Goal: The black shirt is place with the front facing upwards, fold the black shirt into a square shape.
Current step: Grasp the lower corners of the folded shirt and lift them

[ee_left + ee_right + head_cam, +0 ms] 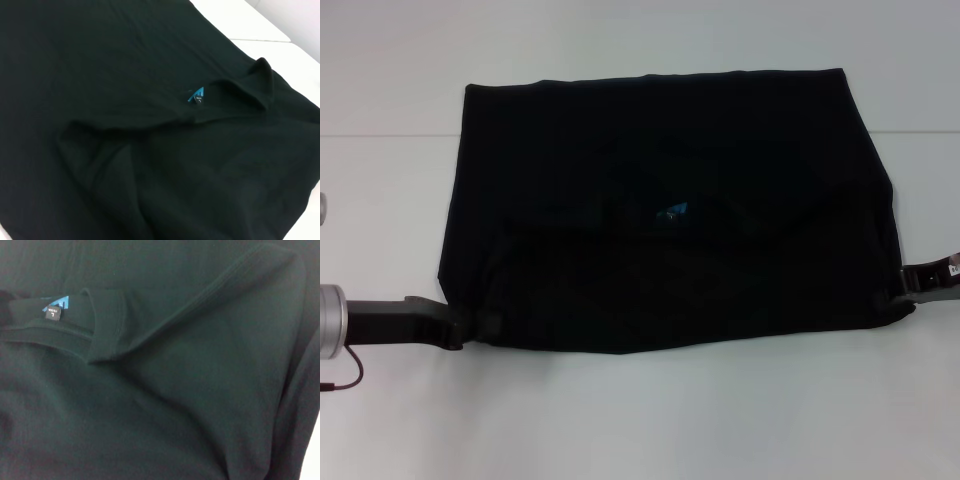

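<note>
You have the left gripper (470, 325) and right gripper (903, 290) at the shirt's (665, 170) near corners, long axis across the table (640, 420), finger state hidden.

I see the black shirt (670, 210) as plain black all over, broken only by a small blue neck label (672, 211) with a black size tag. Under it, the table (640, 420) reads flat white, unpatterned.
</note>
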### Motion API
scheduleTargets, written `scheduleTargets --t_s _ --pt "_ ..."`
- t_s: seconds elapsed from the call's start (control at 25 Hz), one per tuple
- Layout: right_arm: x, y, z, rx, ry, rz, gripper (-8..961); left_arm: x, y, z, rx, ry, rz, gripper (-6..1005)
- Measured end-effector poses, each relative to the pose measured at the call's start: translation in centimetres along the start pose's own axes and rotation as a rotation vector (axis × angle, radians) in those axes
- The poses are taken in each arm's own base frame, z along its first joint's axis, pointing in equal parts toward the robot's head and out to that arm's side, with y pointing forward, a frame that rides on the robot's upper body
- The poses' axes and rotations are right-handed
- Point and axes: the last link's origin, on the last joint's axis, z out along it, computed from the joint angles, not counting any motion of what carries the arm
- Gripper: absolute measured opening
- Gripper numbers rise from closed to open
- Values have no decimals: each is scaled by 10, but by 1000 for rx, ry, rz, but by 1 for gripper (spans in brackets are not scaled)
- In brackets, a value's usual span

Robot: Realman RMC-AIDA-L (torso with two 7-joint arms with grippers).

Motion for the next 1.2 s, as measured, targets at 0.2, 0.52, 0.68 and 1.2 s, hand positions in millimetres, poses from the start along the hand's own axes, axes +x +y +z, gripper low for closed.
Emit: scheduleTargets --t_s 0.2,0.52,0.68,1.2 --pt "0 0 0 -3 0 -1 78 0 0 -1 -1 11 -11 17" --pt "4 2 -13 -64 32 -26 78 -1 8 -4 -62 -17 -48 17" --pt "13 -1 -30 -95 81 -53 77 -2 22 -13 -179 -84 -92 17" --pt "111 -5 -52 -332 447 -284 78 -50 63 -44 -473 -528 -302 17"
